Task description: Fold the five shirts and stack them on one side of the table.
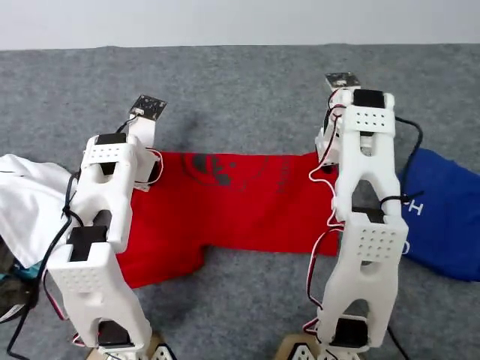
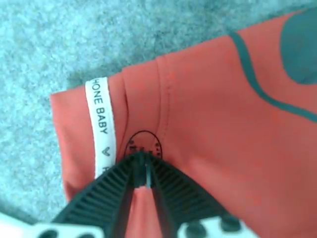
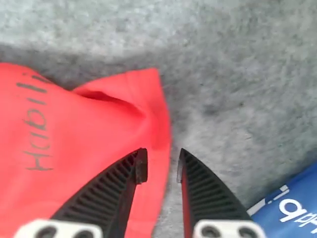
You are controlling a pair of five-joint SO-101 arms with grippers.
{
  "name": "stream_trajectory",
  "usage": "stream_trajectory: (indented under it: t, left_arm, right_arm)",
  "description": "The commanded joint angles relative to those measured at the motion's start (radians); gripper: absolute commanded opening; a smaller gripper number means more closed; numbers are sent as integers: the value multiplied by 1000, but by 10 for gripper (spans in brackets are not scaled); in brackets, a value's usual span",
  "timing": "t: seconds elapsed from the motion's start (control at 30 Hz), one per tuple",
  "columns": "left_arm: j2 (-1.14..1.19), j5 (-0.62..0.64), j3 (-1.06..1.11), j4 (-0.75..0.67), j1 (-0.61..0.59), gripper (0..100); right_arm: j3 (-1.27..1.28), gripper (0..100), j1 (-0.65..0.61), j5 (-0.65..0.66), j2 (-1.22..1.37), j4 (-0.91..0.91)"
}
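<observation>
A red shirt (image 1: 225, 199) lies spread across the grey table between the two arms, dark print near its far edge. In the left wrist view my left gripper (image 2: 143, 166) is shut on the red shirt (image 2: 208, 124) beside its collar and white label (image 2: 101, 126). My right gripper (image 3: 158, 163) is open, its fingers standing on either side of the edge of the red shirt (image 3: 74, 144) near a corner. A blue shirt (image 1: 442, 214) lies at the right, a white shirt (image 1: 30, 202) at the left.
The table is covered in grey felt (image 1: 240, 90), bare along the far side. A corner of the blue shirt (image 3: 292, 208) shows close to the right gripper. Cables hang along both arms.
</observation>
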Motion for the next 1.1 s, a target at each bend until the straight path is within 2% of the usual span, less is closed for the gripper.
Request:
stream_trajectory:
  t: [0.0, 0.23, 0.37, 0.7, 1.07]
  left_arm:
    - [-8, 8, -13, 2, 9, 7]
    - [-8, 8, -13, 2, 9, 7]
    - [-8, 8, -13, 2, 8, 7]
    - [-8, 8, -13, 2, 8, 7]
    - [-8, 8, -13, 2, 8, 6]
  right_arm:
    - [-55, 112, -33, -17, 1, -4]
    - [-55, 100, -36, -12, 88, -58]
    - [-57, 7, -36, -9, 70, -54]
    - [-60, 114, -12, -9, 18, -48]
    - [-58, 117, 27, -9, 35, -48]
